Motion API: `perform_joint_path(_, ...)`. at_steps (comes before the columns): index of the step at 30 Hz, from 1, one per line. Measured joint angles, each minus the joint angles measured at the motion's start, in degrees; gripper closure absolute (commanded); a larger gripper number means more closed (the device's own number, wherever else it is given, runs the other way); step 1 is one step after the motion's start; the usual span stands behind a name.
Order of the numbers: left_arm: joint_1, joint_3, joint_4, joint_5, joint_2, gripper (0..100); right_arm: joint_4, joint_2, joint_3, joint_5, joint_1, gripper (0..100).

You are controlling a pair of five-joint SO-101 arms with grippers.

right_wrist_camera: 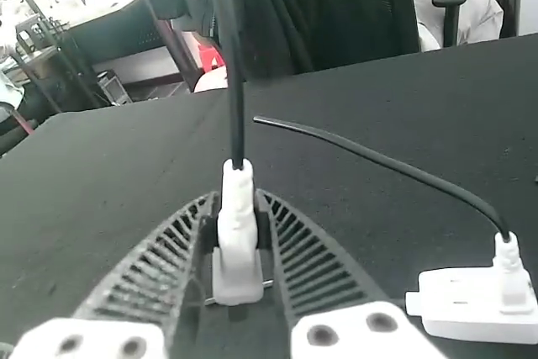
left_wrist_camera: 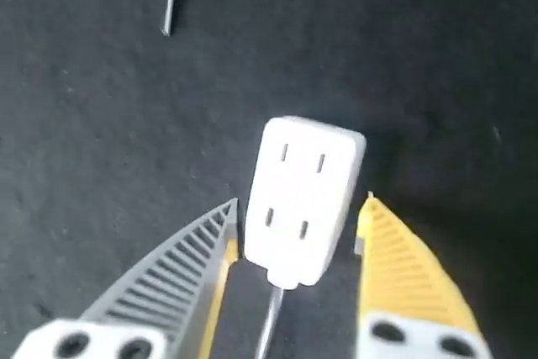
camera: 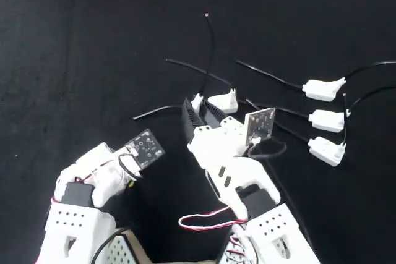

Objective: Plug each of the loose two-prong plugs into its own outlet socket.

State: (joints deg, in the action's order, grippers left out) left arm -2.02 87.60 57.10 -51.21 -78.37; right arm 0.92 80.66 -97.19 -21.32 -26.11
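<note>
High view: sockets on black table

The right gripper clamps a white plug at the centre of the frame, with the plug's black cord rising. A white socket block lies beside the gripper on the black table.

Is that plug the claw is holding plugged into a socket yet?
Not plugged in. The plug sits clamped in the right gripper, prongs bare, and the socket lies apart beside it.
</note>
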Motion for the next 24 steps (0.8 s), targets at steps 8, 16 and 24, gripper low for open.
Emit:
perform_joint_path(8,-1.93,-4.40,-3.52,-0.79,15.65,89,0.26,0.00,0.00,-0.09,0.00,98.6)
perform_joint_path(16,-3.69,-25.32,-1.93,-2.46,49.49,89,0.26,0.00,0.00,-0.18,0.00,98.6)
perform_joint_path(24,-3.43,-33.76,-0.53,-5.98,59.60,74,0.26,0.00,0.00,0.35,0.00,98.6)
